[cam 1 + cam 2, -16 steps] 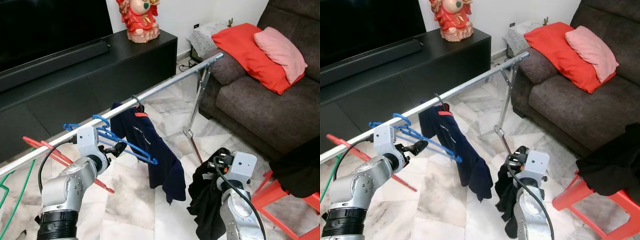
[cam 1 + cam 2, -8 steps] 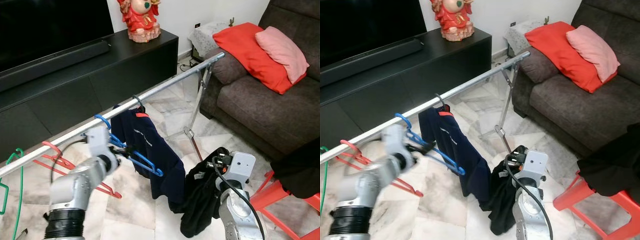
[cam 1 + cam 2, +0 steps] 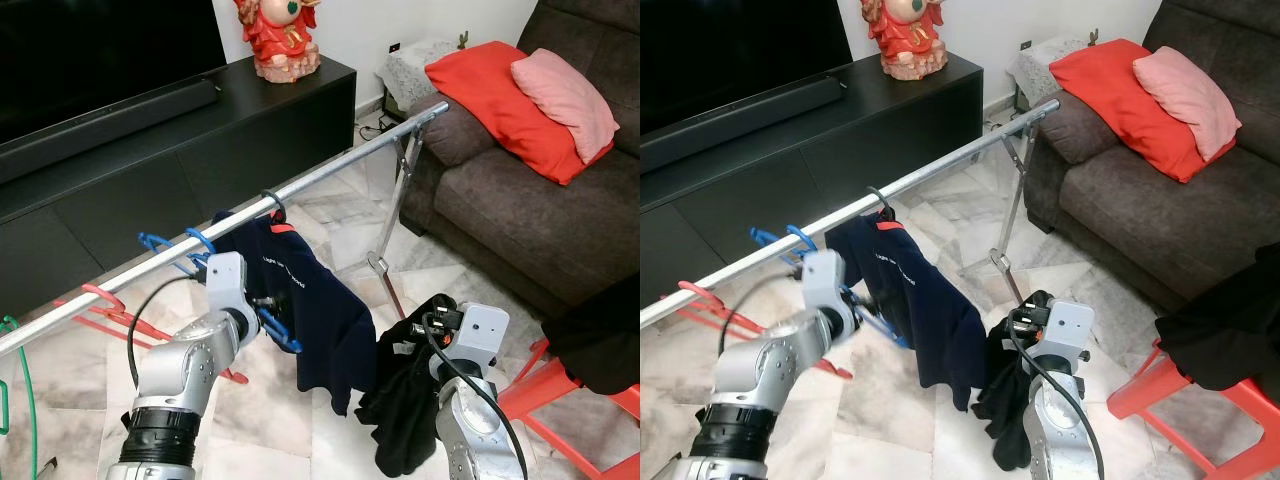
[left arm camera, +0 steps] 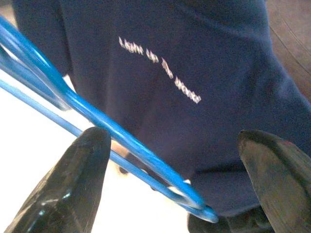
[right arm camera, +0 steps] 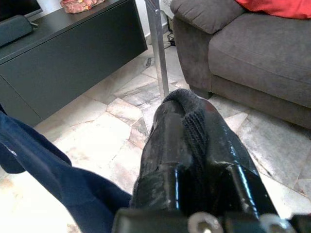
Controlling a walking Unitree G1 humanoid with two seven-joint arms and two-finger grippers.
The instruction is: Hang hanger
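Far left, around 9 o'clock in the head view, a green hanger (image 3: 22, 400) and a red hanger (image 3: 105, 310) hang on the long silver rail (image 3: 330, 170) that runs diagonally up toward 1 o'clock. Next along is the blue hanger (image 3: 215, 275), hooked over the rail just beside the navy shirt (image 3: 300, 300), which hangs on its own dark hanger near the middle.

The left gripper (image 4: 177, 189) is up under the rail right at the blue hanger. In the left wrist view its two black fingers (image 4: 77, 179) are spread wide with the blue hanger's bars running across the gap between them, the navy shirt with white lettering behind. Can't really tell if either finger touches the plastic, but it's not clamped on it.

At about 5 o'clock the right gripper (image 5: 194, 141) is low, closed tight around a bunch of black garment (image 3: 405, 410) that drapes down toward the marble floor (image 3: 270, 420).

Over at the right, the dark sofa (image 3: 520, 200) with a red cushion (image 3: 495, 90) and a pink pillow (image 3: 565, 85), plus a red stool (image 3: 570, 390) at 4 o'clock.
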